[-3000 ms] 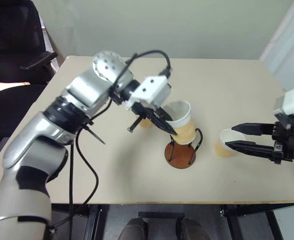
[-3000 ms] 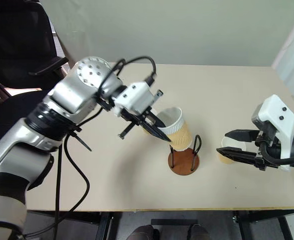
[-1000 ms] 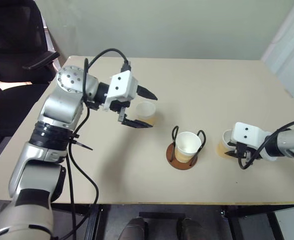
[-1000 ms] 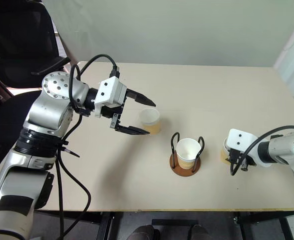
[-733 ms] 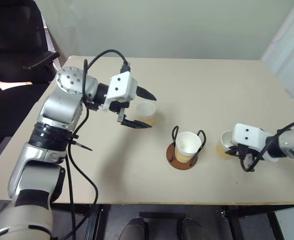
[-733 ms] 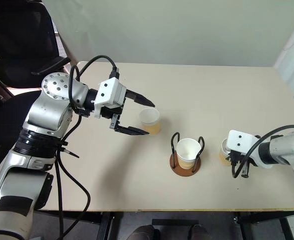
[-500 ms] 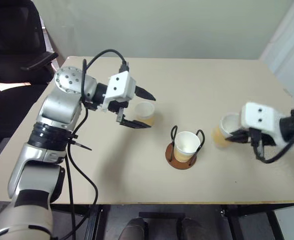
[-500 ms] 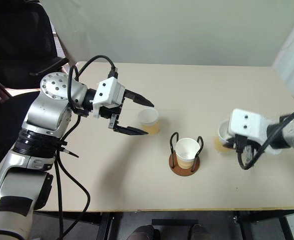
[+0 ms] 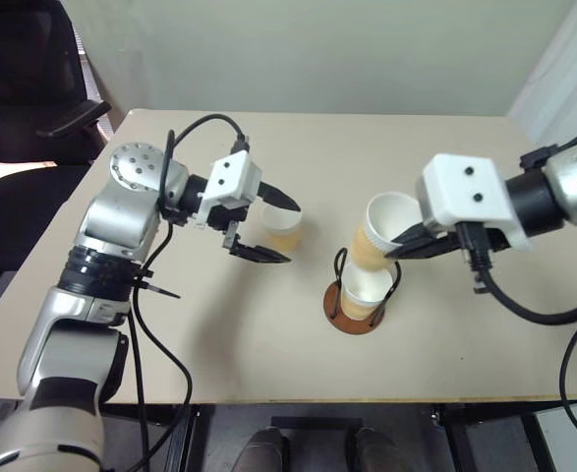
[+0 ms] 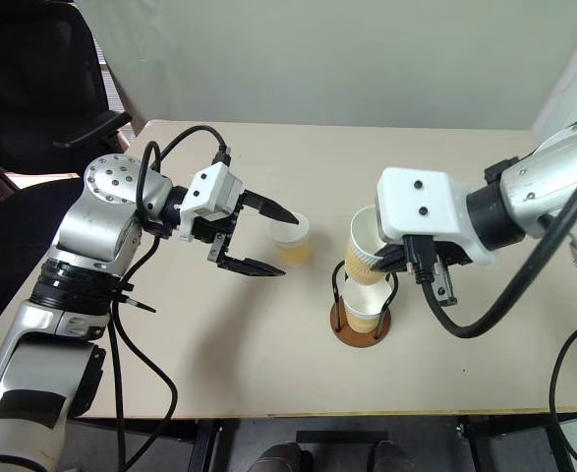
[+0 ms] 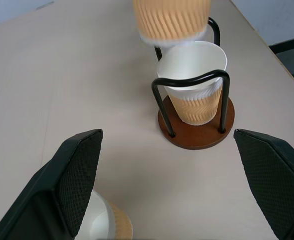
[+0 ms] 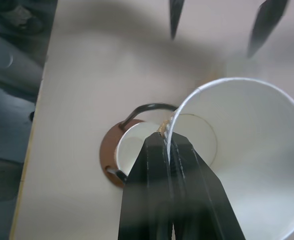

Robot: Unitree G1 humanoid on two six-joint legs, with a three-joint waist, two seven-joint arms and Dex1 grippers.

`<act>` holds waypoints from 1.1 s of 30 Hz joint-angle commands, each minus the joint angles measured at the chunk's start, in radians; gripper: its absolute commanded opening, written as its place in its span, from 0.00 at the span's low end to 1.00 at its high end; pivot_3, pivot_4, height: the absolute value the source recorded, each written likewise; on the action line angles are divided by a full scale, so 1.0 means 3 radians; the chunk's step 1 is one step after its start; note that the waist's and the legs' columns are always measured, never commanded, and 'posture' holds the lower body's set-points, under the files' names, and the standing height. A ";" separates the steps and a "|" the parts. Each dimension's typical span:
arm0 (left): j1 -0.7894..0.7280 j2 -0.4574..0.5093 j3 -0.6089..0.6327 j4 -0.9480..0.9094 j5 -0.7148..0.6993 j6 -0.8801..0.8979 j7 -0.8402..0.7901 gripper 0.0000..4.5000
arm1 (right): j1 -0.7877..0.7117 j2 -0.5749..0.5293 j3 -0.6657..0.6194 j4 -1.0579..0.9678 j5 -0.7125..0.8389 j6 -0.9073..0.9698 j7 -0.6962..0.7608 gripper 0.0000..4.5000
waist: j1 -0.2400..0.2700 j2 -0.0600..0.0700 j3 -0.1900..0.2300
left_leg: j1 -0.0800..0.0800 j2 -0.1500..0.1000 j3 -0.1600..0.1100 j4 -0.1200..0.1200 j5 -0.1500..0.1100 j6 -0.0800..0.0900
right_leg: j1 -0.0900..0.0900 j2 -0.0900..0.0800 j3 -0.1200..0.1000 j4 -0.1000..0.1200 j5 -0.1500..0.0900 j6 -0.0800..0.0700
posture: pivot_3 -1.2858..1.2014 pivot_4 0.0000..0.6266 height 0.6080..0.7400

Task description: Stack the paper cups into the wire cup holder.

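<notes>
The right gripper (image 12: 168,145) pinches a light, easily crushed paper cup (image 9: 381,228) by its rim, above the nested cup (image 9: 367,288) in the wire cup holder (image 9: 356,317). The left gripper (image 9: 276,228) gapes wide above the third cup (image 9: 280,227).

My left arm reached in from the left side, elbow bent, its wrist turned so the left hand (image 9: 276,228) pointed toward the middle of the counter (image 9: 219,324) and somewhat downward. Its two black fingers (image 9: 280,200) stood spread wide apart, one above the other as seen from my head, with nothing between them. My right arm came in from the right edge, forearm angled across toward the centre, cable looping beneath it. The right hand (image 9: 402,246) pointed down and leftward, its fingers pinched tight together on the rim of a paper cup (image 9: 378,231), holding that cup tilted in the air.
</notes>
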 commanded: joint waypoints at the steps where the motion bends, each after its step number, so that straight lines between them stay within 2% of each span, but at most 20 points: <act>1: 0.0020 0.0040 0.0097 -0.0122 -0.0011 0.0010 0.0014 1.00 | 0.0123 -0.0072 -0.0018 -0.0062 -0.0087 -0.0075 0.0048 0.00 | -0.0001 0.0000 0.0000 | 0.0000 0.0000 0.0000 0.0000 0.0000 0.0000 | 0.0000 0.0000 0.0000 0.0000 0.0000 0.0000 | 0.52 0.24 1.00; 11: 0.0047 0.0065 0.0106 -0.0199 -0.0005 0.0056 0.0056 1.00 | 0.0329 0.0088 0.0131 -0.0026 -0.0329 -0.0188 -0.0029 0.00 | -0.0006 0.0000 0.0000 | 0.0002 0.0001 0.0002 0.0002 0.0002 -0.0001 | 0.0000 0.0000 0.0001 0.0006 0.0001 -0.0002 | 0.52 0.24 1.00; 14: 0.0060 0.0077 0.0099 -0.0202 0.0021 0.0039 0.0078 1.00 | 0.0302 0.0185 0.0140 0.0018 -0.0370 -0.0183 -0.0050 0.13 | -0.0007 0.0000 0.0000 | 0.0002 0.0001 0.0002 0.0002 0.0002 -0.0001 | 0.0000 0.0000 0.0001 0.0007 0.0001 -0.0002 | 0.52 0.24 1.00; 19: 0.0065 0.0095 0.0114 -0.0231 0.0038 0.0055 0.0150 1.00 | 0.0200 0.0409 0.0043 0.0117 -0.0353 0.0047 -0.0234 0.50 | -0.0009 0.0000 0.0000 | 0.0002 0.0001 0.0002 0.0000 0.0002 -0.0001 | -0.0001 0.0000 0.0001 0.0005 0.0001 -0.0002 | 0.52 0.24 1.00; 26: -0.0046 0.0195 0.0111 -0.0191 0.0243 -0.0206 0.0227 1.00 | 0.0081 0.0376 -0.0632 0.0344 -0.0031 0.0536 -0.0426 0.50 | -0.0005 0.0000 0.0000 | 0.0001 0.0000 0.0002 -0.0001 0.0002 -0.0001 | -0.0001 0.0000 0.0001 0.0001 0.0000 -0.0003 | 0.52 0.24 1.00; 29: -0.0085 0.0245 -0.0003 -0.0236 0.0532 -0.0353 0.0346 1.00 | 0.0150 0.0276 -0.1106 0.0337 0.0233 0.0737 -0.0437 0.50 | 0.0003 0.0000 0.0000 | -0.0001 0.0000 0.0000 -0.0003 0.0002 -0.0001 | -0.0001 0.0000 -0.0001 0.0001 -0.0002 -0.0007 | 0.52 0.24 1.00; 33: -0.0072 0.0249 -0.0174 -0.0206 0.0972 -0.0503 0.0578 1.00 | 0.0380 0.0150 -0.1416 0.0252 0.0426 0.0824 -0.0503 0.50 | 0.0000 0.0000 0.0000 | 0.0001 0.0000 0.0000 -0.0005 0.0002 -0.0001 | 0.0001 0.0000 0.0000 -0.0001 -0.0003 -0.0010 | 0.52 0.24 1.00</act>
